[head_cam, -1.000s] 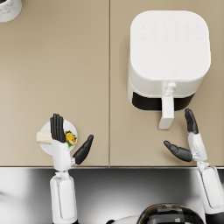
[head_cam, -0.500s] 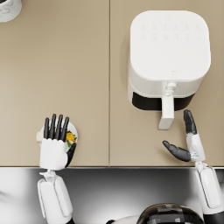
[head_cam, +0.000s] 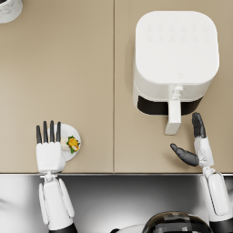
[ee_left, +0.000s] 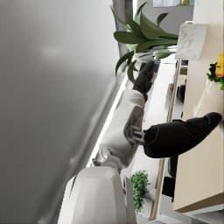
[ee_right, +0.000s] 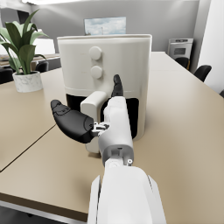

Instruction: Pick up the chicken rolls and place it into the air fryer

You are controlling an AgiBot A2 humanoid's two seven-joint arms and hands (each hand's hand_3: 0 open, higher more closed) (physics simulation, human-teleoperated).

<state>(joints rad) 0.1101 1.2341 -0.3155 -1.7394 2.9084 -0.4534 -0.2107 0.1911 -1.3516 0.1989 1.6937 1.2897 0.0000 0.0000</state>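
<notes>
Our left hand (head_cam: 49,152) lies flat, fingers spread, over the plate (head_cam: 73,133) with chicken rolls (head_cam: 73,144) at the table's (head_cam: 82,68) near edge; our right hand (head_cam: 195,148) — open, holding nothing — sits beside the air fryer (head_cam: 175,59) handle (head_cam: 173,117).

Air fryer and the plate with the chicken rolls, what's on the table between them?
Nothing: the head view shows bare table between air fryer and plate.

So the air fryer (head_cam: 176,61) sits toward the table's (head_cam: 82,73) far right part, drawer handle (head_cam: 173,116) pointing at the near edge. The plate (head_cam: 68,136) with the chicken rolls (head_cam: 73,144) on it is way over by the near edge on the left side, well apart from the fryer. Left hand (head_cam: 49,148) hangs over the plate's left half. Right hand (head_cam: 195,148) is just near-right of the handle (not touching it). A plant pot (head_cam: 9,9) sits at the far left corner.
</notes>
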